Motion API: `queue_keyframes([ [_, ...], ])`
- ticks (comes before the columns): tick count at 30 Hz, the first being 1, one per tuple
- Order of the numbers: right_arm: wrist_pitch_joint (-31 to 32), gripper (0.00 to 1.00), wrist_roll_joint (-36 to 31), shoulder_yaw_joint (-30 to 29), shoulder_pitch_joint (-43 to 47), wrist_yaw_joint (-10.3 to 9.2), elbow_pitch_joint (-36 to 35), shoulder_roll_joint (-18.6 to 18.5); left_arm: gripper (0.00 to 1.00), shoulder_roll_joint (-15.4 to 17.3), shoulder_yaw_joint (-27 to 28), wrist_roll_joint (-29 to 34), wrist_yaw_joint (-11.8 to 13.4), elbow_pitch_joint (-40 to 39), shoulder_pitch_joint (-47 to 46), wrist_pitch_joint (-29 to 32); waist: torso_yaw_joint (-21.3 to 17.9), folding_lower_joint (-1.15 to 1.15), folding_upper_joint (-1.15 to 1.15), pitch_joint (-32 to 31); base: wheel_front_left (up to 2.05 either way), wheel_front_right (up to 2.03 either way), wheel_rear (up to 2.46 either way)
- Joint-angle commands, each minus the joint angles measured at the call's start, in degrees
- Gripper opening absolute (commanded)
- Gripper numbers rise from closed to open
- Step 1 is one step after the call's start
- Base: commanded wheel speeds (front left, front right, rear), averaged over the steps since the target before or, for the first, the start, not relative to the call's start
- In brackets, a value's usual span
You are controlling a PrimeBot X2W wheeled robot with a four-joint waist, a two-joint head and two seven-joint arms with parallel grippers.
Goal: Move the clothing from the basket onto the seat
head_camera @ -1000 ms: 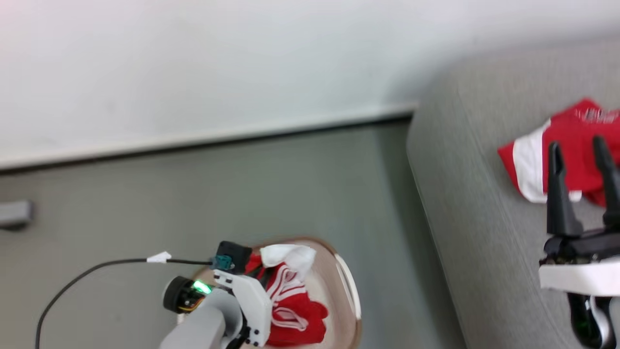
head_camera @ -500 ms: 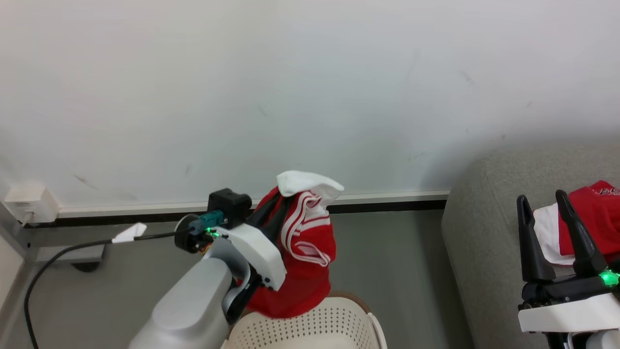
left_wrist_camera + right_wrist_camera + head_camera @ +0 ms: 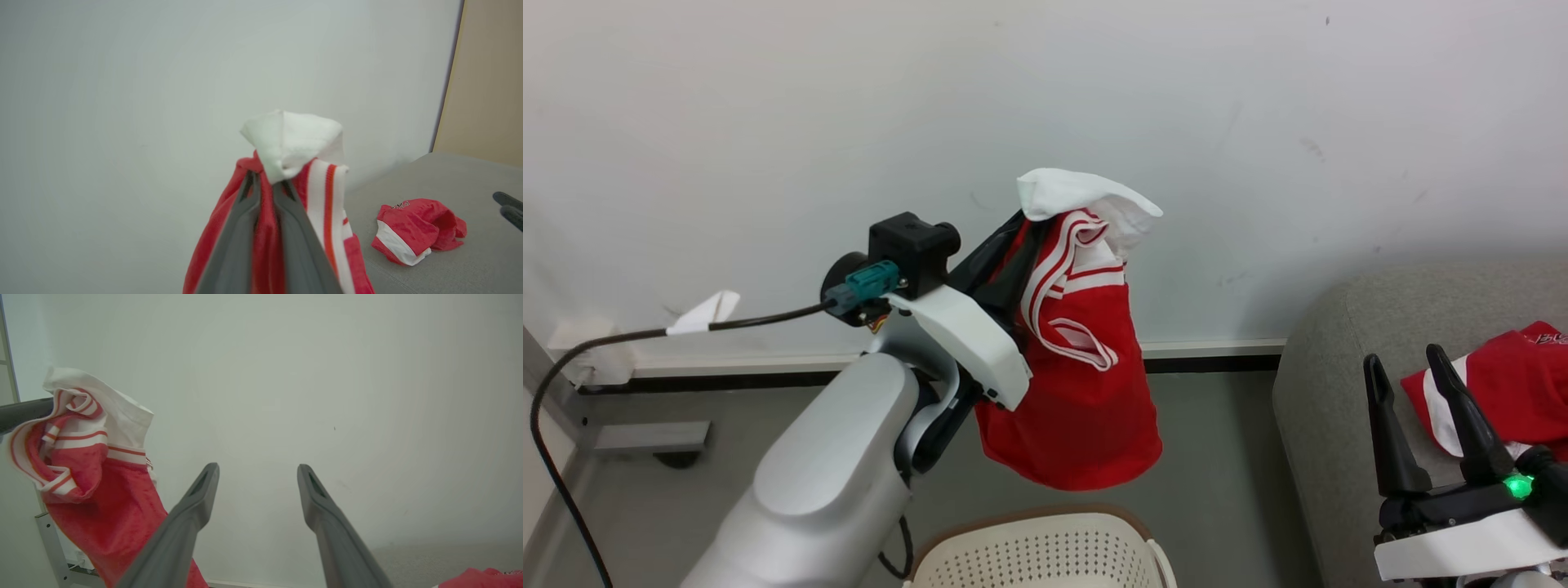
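We had a first garment [image 3: 1519, 384] on the seat [image 3: 1331, 367], our left gripper [image 3: 267, 179] pinching a second garment [image 3: 1086, 408] above the basket [image 3: 1029, 516], right gripper [image 3: 1405, 359] spread empty.

The first garment [image 3: 1086, 392] hung from the left gripper [image 3: 265, 179], above the basket [image 3: 1045, 547] and in front of the wall [image 3: 768, 122]. To the right stood the seat [image 3: 1331, 392], with a second garment [image 3: 1511, 384] lying on it and the right gripper [image 3: 1404, 355] on that garment's near side.

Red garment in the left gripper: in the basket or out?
Out. The red garment hangs clear above the basket rim, pinched in the left gripper.
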Motion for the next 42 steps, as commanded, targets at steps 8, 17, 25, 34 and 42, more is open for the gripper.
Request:
queue_keyframes([
  [8,-0.2,1.0,1.7,5.5,-0.9,-0.13,1.7,-1.9,0.0,1.0,-0.7,-0.6,1.3,-4.1,1.2,2.1,-0.1,0.0,0.0,-0.1,0.0,0.0,0.0],
  [17,1.1,1.0,7.7,23.2,-10.5,-0.13,6.1,-9.4,0.0,0.4,-2.3,-0.1,1.4,-6.2,1.4,3.1,1.0,0.0,0.0,0.4,0.0,0.0,0.0],
  [25,3.4,1.0,15.9,37.3,-22.9,-0.13,16.1,-11.1,0.0,-1.3,-4.6,0.1,0.7,-6.8,0.9,3.7,4.0,0.0,0.0,0.7,0.0,0.0,0.0],
  [34,4.6,1.0,27.4,54.7,-33.6,-0.13,24.4,-11.7,0.0,-3.8,-7.9,0.0,-1.1,-6.6,-0.4,4.6,8.8,0.0,0.0,0.9,0.0,0.0,0.0],
  [42,2.8,1.0,37.6,63.2,-37.8,-0.13,26.8,-9.9,0.0,-5.2,-10.2,-0.8,-2.1,-5.5,-0.4,4.8,12.4,0.0,0.0,0.8,0.0,0.0,0.0],
])
